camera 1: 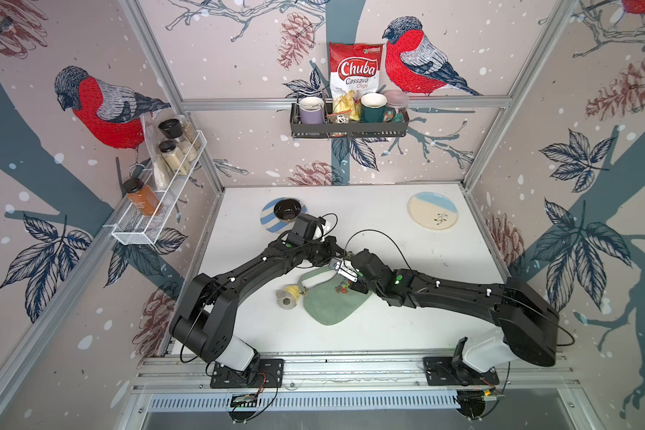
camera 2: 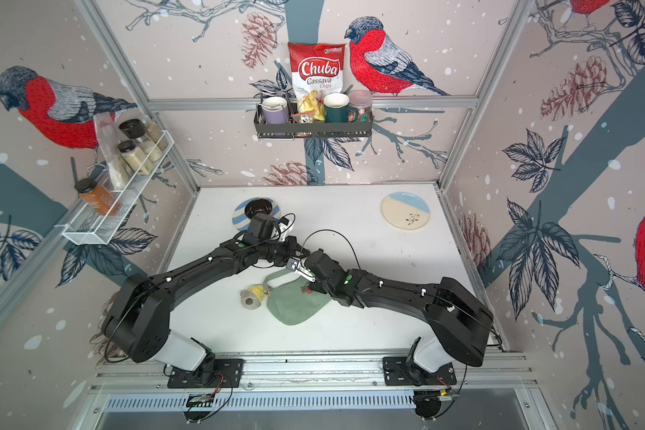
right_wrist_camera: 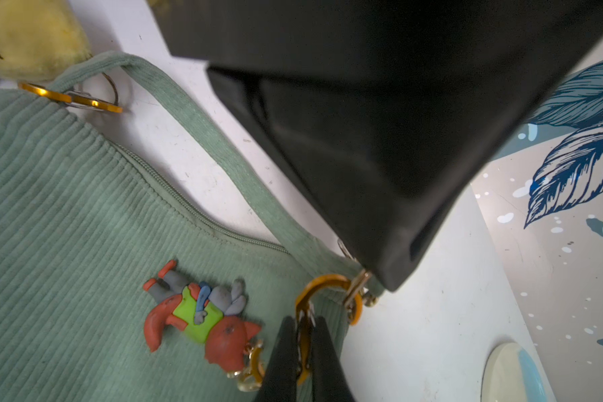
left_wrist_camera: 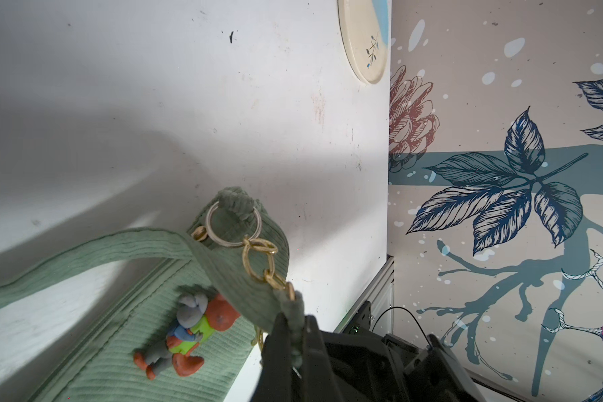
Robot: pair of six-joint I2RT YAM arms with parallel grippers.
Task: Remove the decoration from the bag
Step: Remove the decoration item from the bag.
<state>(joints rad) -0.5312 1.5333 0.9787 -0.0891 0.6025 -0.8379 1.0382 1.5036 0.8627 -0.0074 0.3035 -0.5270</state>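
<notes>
The sage-green bag (camera 1: 330, 303) (camera 2: 293, 305) lies flat near the table's middle, its strap (right_wrist_camera: 223, 139) looping off behind it. The decoration (right_wrist_camera: 195, 313) (left_wrist_camera: 188, 330), a small red figure in a green vest, rests on the bag's face and hangs from an orange carabiner (right_wrist_camera: 324, 282). My right gripper (right_wrist_camera: 303, 344) is shut on that carabiner. My left gripper (left_wrist_camera: 295, 334) is shut on a green cord at the bag's right end, by a gold chain (left_wrist_camera: 261, 261) and a silver ring (left_wrist_camera: 232, 222). In both top views the two grippers meet over that end.
A yellow plush charm (camera 1: 289, 294) sits at the bag's left end. Far back stand a cream and blue plate (camera 1: 432, 210) and a black bowl (camera 1: 287, 209) on a striped plate. Wall racks (camera 1: 349, 126) (camera 1: 157, 212) hold mugs, chips and jars.
</notes>
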